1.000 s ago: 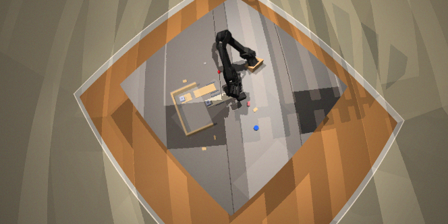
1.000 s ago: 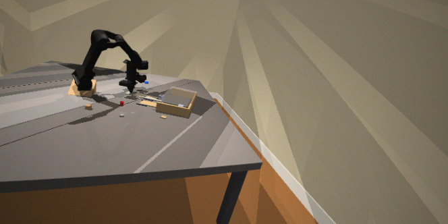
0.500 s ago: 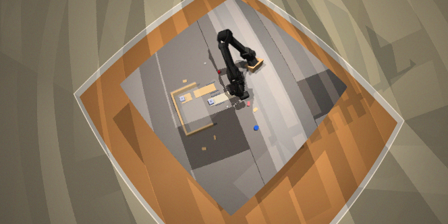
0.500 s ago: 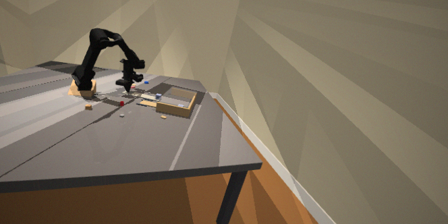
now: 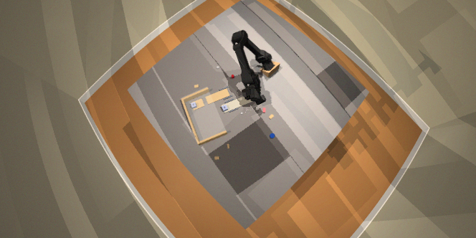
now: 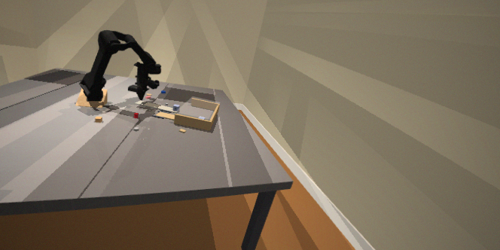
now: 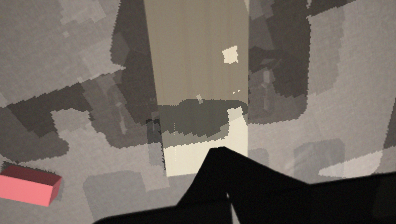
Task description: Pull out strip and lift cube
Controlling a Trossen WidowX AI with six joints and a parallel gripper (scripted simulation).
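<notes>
The gripper (image 5: pixel 262 100) (image 6: pixel 141 97) (image 7: pixel 217 154), jaws closed on nothing, points down over the near end of the pale cream strip (image 5: pixel 234 105) (image 6: pixel 166 108) (image 7: pixel 200 60). 1 labelled cube (image 5: pixel 224 107) (image 6: pixel 176 108) sits on that strip's far end; 1 red block (image 5: pixel 232 76) (image 6: pixel 136 115) lies apart from both.
</notes>
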